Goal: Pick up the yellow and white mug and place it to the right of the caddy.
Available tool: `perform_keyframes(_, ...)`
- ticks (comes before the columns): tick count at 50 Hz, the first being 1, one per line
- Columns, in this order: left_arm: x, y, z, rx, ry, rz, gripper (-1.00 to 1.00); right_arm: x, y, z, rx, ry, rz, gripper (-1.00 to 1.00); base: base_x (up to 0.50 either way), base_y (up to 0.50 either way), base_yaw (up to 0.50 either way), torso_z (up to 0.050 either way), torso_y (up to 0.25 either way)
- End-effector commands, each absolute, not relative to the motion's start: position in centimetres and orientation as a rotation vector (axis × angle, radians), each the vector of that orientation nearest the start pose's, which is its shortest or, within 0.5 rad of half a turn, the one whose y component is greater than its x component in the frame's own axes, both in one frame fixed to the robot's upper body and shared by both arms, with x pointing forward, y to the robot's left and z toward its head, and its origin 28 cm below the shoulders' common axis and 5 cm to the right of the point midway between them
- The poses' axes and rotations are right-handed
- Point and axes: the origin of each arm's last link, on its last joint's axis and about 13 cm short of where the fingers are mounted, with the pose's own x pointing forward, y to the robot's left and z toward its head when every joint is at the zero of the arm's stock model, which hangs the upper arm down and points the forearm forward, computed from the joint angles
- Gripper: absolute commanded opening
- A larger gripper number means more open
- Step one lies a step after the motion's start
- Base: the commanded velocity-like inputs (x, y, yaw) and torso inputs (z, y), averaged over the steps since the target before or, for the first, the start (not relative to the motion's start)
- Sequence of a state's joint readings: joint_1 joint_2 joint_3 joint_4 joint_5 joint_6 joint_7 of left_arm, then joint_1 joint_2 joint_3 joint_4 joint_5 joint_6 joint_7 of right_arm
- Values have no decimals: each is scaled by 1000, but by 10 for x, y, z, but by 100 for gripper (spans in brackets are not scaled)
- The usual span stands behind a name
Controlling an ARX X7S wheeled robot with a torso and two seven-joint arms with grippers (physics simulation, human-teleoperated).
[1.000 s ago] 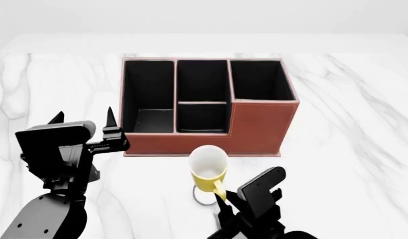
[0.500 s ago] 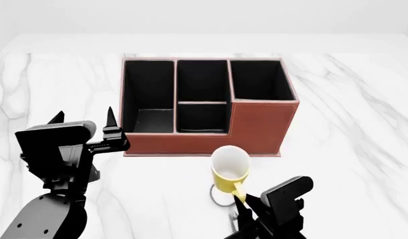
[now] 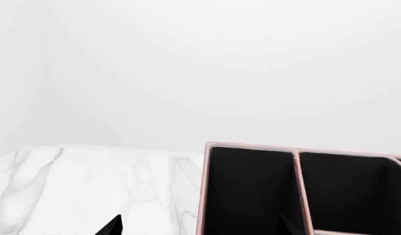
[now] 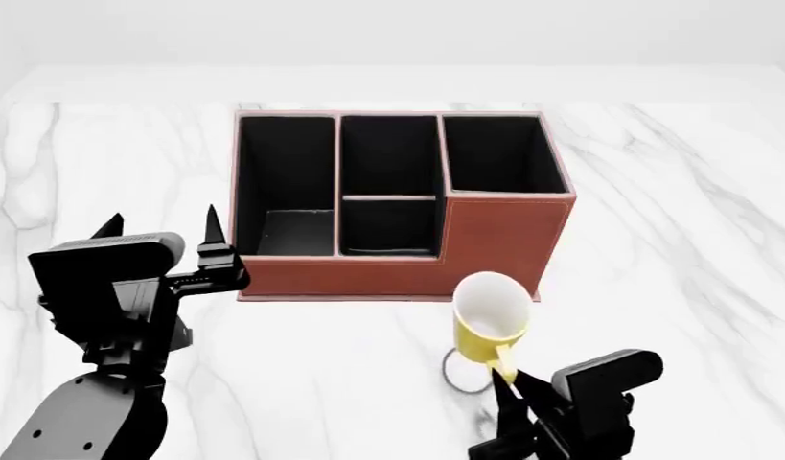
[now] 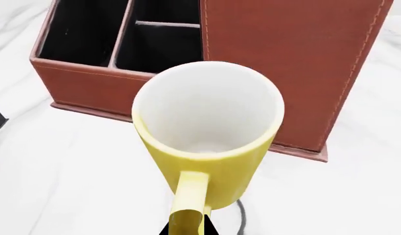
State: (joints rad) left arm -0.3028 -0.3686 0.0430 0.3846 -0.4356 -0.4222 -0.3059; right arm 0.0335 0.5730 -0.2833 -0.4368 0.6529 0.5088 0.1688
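The yellow and white mug hangs above the marble table in front of the caddy's front right corner, with its shadow on the table below it. My right gripper is shut on the mug's yellow handle; the mug opens upward, white inside. The reddish-brown caddy stands mid-table with black-lined compartments; it also shows in the right wrist view and in the left wrist view. My left gripper is open and empty, left of the caddy.
The white marble table stretches to the right of the caddy and in front of it. A plain white wall lies behind the table's far edge.
My right gripper has carried the mug to the right along the caddy's front, from its middle to near its right corner. The left arm has not moved.
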Motion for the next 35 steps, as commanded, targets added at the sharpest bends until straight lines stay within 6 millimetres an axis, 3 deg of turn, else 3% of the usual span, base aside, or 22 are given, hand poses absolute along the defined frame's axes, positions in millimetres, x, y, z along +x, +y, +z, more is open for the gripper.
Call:
perform_keyframes(1,255,254,143,-35,-214,101,100,185,-144,77,-6,235,272,-100,0,0,0,0,0)
perform_keyframes(18,255,254,142,-34,-210,100,100,181,-161,83,25,205,171,-100,0,0,0,0,1)
perform_keyframes(35,255,254,142,-37,-210,95,100,189,-176,90,43,181,84,-100,0,0,0,0,1)
